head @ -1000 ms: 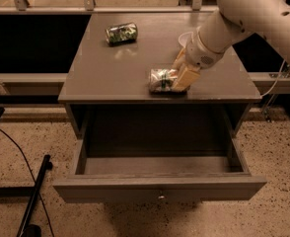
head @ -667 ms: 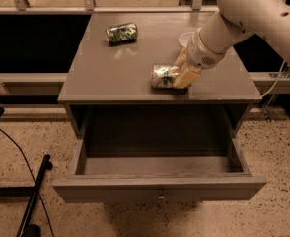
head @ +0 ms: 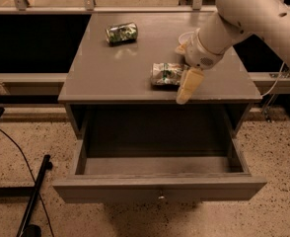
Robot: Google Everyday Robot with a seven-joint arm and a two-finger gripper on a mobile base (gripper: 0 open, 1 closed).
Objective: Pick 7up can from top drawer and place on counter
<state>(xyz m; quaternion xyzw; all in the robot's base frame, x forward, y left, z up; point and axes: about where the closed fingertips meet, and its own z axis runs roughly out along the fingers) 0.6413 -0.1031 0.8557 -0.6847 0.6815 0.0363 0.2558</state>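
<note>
knob [head: 161, 197], small and metal, sits at the middle of the flat front panel of the top drawer [head: 110, 187]. this drawer stands open below the front edge of the counter [head: 110, 75], out over the speckled floor [head: 278, 152]. inside it the grey drawer floor shows from side wall to side wall.

left of the counter, down on the floor, a black pole [head: 34, 194] and a thin cable lie.

the 7up can [head: 164, 74] is on the counter, lying on its side near the front edge and a little right of the counter's middle. it is pale, with green patches.

the gripper [head: 180, 75] is at the can's right end, low over the counter. its jaws stand spread apart. one tan finger [head: 189, 85] points down past the counter's front edge, in front of the can's end, and the other sits farther back over the counter. whether either finger touches the can cannot be told. the white arm [head: 253, 14] rises from there over the counter's right rear corner.

toward the counter's back left, a darker green can [head: 121, 33] lies on its side, well apart from the 7up can.
</note>
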